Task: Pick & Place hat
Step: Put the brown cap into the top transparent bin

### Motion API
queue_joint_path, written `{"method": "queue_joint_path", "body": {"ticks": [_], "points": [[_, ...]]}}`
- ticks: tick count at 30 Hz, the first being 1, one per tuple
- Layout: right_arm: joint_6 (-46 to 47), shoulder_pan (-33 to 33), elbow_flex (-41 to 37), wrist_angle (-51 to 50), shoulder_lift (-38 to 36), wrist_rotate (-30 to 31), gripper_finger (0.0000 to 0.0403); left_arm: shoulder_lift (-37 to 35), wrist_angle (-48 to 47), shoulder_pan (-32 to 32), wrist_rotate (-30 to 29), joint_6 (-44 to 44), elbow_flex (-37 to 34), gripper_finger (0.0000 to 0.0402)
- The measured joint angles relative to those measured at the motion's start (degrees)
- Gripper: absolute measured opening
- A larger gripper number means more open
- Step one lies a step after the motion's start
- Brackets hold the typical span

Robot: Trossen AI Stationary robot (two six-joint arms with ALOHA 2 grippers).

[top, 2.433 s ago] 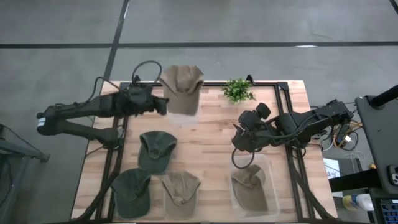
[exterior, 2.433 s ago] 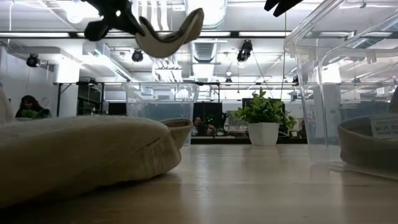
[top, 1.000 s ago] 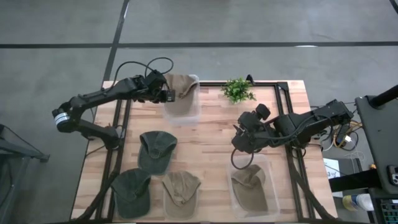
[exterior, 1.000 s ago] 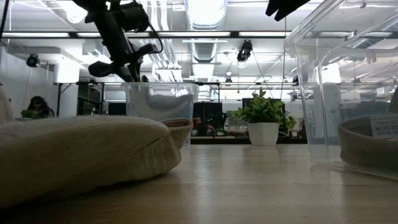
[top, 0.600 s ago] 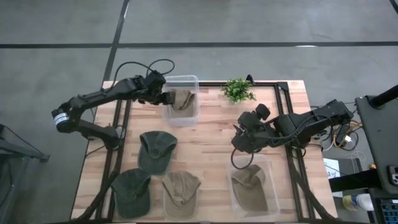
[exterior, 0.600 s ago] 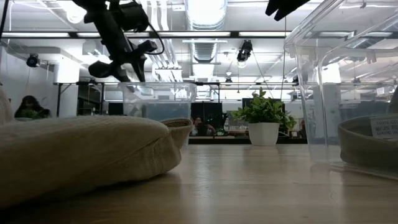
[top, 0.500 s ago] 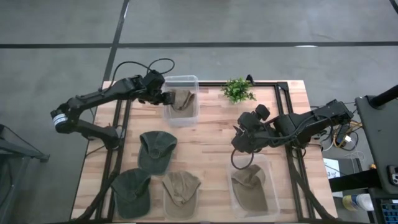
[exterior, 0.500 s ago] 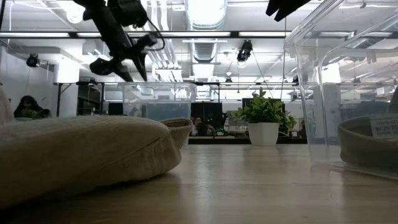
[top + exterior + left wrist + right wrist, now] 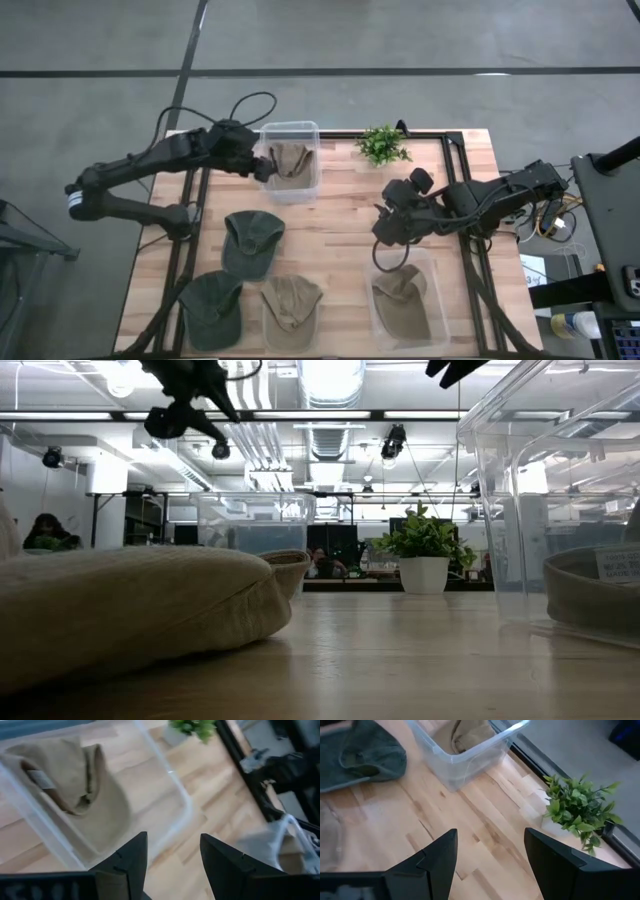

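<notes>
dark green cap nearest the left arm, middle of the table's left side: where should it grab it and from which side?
Judging from the high view, the dark green cap lies flat with its brim pointing away from the far bin. Best bet: come straight down with the open left gripper and pinch the brim edge or a fold in the soft crown, since nothing stands proud at its sides.

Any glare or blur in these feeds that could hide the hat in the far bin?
High view: even light, the tan hat in the clear bin reads plainly. Low view: bright ceiling lights glare, and the near hat looms soft. Left wrist view: slightly blurred, but the hat shows through the bin wall past the open left pincer.
</notes>
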Motion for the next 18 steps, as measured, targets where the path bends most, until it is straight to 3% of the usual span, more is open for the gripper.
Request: {"method": "queue_joint_path", "body": {"ticks": [10, 18], "points": [[-0.2, 0.2, 0.0, 4.9, 0.0, -5.8, 0.0224, -1.1, 0.0, -11.8, -2.0, -2.5, -0.1, 0.0174], [-0.2, 0.4, 0.0, 4.8, 0.0, -5.8, 0.0224, -1.0, -1.2, -25.0, -2.2, -17.9, -2.7, 0.0174]]}}
